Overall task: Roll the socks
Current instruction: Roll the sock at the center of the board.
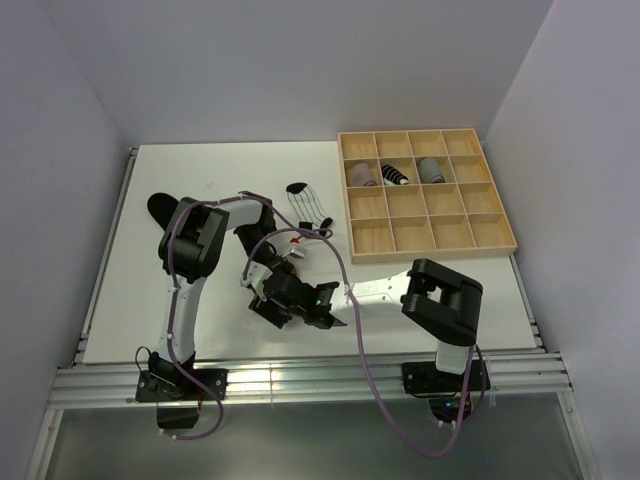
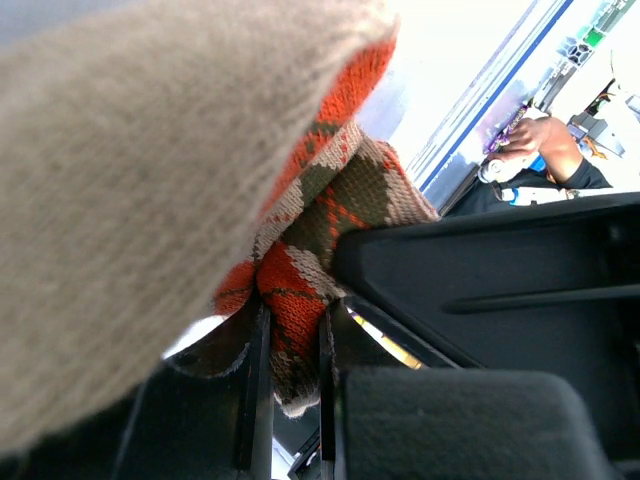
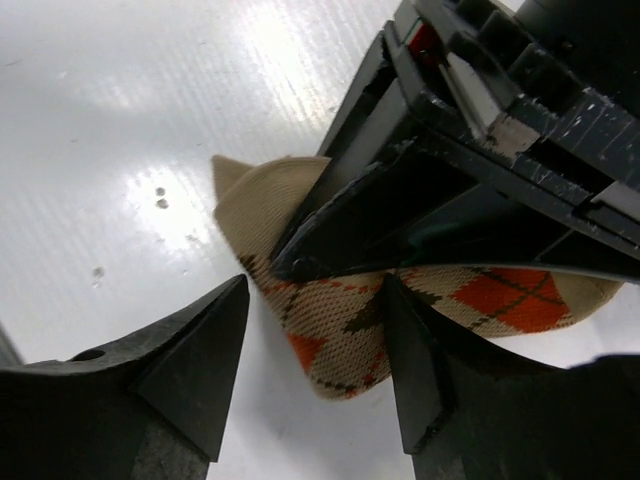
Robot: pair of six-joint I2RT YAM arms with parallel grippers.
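Knitted argyle sock [image 3: 340,335] — soft, bunched

Overhead camera looks down; both close wrist cameras share the argyle sock [image 3: 345,325].

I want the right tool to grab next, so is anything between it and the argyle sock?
Yes. The left tool, shut on the argyle sock, sits over it between the open fingers of the right tool. The sock's lower fold, upper-left end and right end lie exposed on the table.
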